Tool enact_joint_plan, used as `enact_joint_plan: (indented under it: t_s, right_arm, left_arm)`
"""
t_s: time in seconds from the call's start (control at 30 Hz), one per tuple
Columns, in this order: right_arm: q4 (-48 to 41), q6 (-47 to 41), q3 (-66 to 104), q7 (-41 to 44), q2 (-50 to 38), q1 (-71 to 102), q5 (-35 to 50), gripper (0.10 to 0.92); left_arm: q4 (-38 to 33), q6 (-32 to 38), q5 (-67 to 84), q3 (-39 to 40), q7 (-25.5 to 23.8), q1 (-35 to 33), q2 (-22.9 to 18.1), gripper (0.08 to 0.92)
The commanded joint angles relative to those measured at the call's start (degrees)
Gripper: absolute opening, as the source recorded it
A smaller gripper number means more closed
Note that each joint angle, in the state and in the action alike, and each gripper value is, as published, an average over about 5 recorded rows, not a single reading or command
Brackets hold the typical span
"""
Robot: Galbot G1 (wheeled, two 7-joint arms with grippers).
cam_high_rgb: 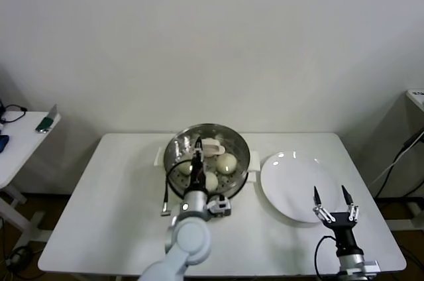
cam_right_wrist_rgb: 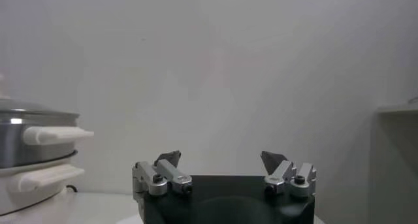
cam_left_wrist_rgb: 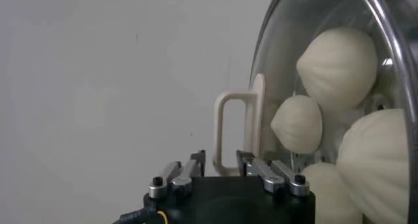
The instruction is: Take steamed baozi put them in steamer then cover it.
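The steamer point(cam_high_rgb: 173, 150) stands at the table's back centre. Several cream-white baozi point(cam_high_rgb: 227, 162) lie in it and show through the glass in the left wrist view point(cam_left_wrist_rgb: 338, 65). The glass cover point(cam_high_rgb: 212, 146) lies over the pot. My left gripper point(cam_high_rgb: 197, 147) reaches over the pot's near rim to the cover's cream handle point(cam_left_wrist_rgb: 219, 127). Its jaws stand a little apart, one on each side of the handle's bar, with a small gap on both sides point(cam_left_wrist_rgb: 221, 157). My right gripper point(cam_high_rgb: 330, 195) is open and empty over the near edge of the plate, also in the right wrist view point(cam_right_wrist_rgb: 221, 159).
An empty white plate point(cam_high_rgb: 291, 185) lies right of the steamer. The steamer's side shows in the right wrist view point(cam_right_wrist_rgb: 26, 147). My left gripper's black cable point(cam_high_rgb: 165, 191) hangs down left of my arm. A small side table point(cam_high_rgb: 20, 138) stands at far left.
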State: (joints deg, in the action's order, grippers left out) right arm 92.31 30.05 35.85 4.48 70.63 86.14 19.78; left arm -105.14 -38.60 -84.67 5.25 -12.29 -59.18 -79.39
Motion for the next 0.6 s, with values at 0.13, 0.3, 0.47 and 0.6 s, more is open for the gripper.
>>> enact_joint_plan:
  t_s: [0.13,0.3,0.47,0.6]
  right_arm:
    - [0.00,-3.64,-0.96,-1.05,0.06,-0.47,0.25,0.823]
    - [0.36,-5.00,-1.98,-4.38,-0.27,-0.53,0.34,0.823]
    - [1.19,-4.14,-4.59,-6.60,-2.90,-0.52,0.28,0.823]
    - [1.55,-4.52,-6.15,-8.89,-3.72,-0.87,-0.86,0.823]
  left_arm:
    - [-17.35,1.67,22.16,-1.19,8.26,-5.35,9.60,0.524]
    - [-21.81,13.73,38.54,-9.26,19.14,-11.30,11.42,0.662]
    - [-22.15,25.35,58.28,-23.36,27.48,-18.48,8.91,0.793]
    - [-20.96,33.53,73.92,-36.57,27.59,-23.82,5.34,0.820]
